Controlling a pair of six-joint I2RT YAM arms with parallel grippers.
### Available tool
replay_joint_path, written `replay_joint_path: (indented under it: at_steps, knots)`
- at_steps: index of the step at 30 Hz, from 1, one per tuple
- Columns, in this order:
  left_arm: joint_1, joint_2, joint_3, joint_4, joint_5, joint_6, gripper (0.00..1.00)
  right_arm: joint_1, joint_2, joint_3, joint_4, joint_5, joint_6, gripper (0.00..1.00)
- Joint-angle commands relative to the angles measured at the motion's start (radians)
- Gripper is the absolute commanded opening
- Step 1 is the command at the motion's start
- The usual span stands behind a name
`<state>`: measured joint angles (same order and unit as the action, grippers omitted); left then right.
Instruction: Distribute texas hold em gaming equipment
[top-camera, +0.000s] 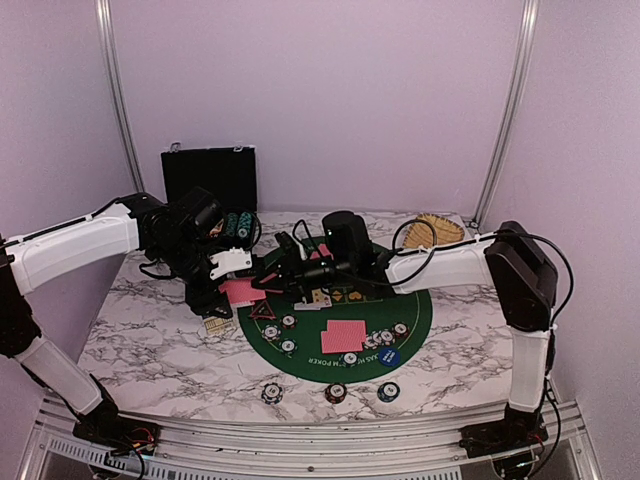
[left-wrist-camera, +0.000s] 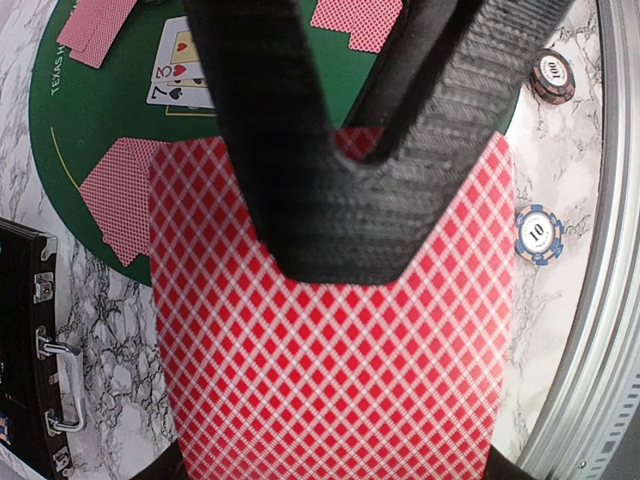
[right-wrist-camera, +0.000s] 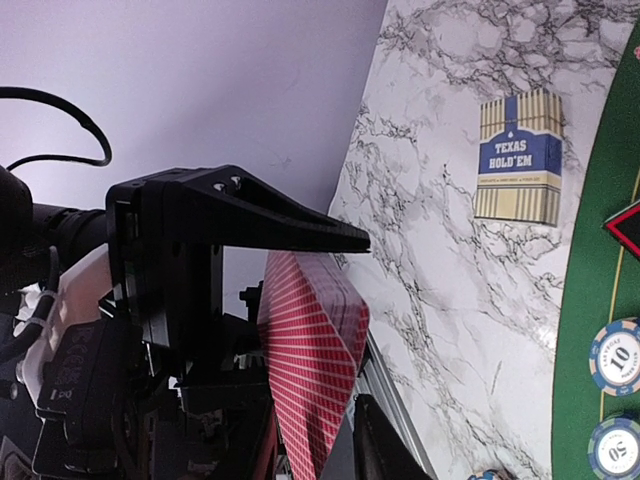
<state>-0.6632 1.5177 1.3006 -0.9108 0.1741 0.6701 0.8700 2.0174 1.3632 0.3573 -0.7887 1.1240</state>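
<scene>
Left of centre in the overhead view, the left gripper (top-camera: 228, 284) is clamped on a stack of red-backed cards (left-wrist-camera: 330, 380), held over the left rim of the green mat (top-camera: 420, 310). Just beside them hovers the right gripper (top-camera: 278, 270); its jaws are slightly apart and closing.

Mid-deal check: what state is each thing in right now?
left gripper: shut on the card deck
card deck: clamped, red back showing
right gripper: close to the deck, slightly open, closing
chip case: open, lid upright
card box: lying flat
community cards: face up
dealt cards: face down
front chips: lying flat
</scene>
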Motion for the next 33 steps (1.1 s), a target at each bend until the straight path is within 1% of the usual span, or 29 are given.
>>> replay_joint_path:
  at_steps: [1, 10, 15, 21, 24, 26, 27, 29, 31, 33]
  knots:
    - [0.003, -0.023, 0.005, -0.010, 0.002, 0.008, 0.01, -0.006, -0.032, -0.004, -0.015, -0.021, -0.010, 0.24]
    - [0.003, -0.016, 0.003, -0.010, -0.002, 0.009, 0.01, -0.009, -0.055, -0.003, -0.037, -0.041, -0.028, 0.00]
    - [0.003, -0.010, 0.002, -0.010, -0.012, 0.007, 0.01, -0.022, -0.084, 0.007, -0.107, -0.039, -0.074, 0.00]
    - [0.002, -0.013, -0.002, -0.010, -0.011, 0.005, 0.01, -0.072, -0.126, -0.028, -0.184, -0.038, -0.125, 0.00]
    - [0.003, -0.014, -0.007, -0.010, -0.013, 0.006, 0.01, -0.108, -0.157, -0.028, -0.282, -0.015, -0.214, 0.00]
    - [0.003, -0.016, -0.011, -0.010, -0.016, 0.007, 0.01, -0.135, -0.178, -0.006, -0.422, 0.022, -0.297, 0.00]
    - [0.004, -0.016, -0.014, -0.010, -0.016, 0.008, 0.01, -0.150, -0.189, 0.007, -0.452, 0.046, -0.341, 0.00]
    - [0.004, -0.016, -0.019, -0.010, -0.017, 0.008, 0.01, -0.172, -0.206, 0.055, -0.582, 0.137, -0.459, 0.00]
    - [0.004, -0.015, -0.021, -0.010, -0.020, 0.008, 0.01, -0.179, -0.209, 0.131, -0.759, 0.306, -0.604, 0.00]
    - [0.004, -0.013, -0.022, -0.010, -0.023, 0.008, 0.01, -0.173, -0.205, 0.188, -0.852, 0.484, -0.717, 0.00]
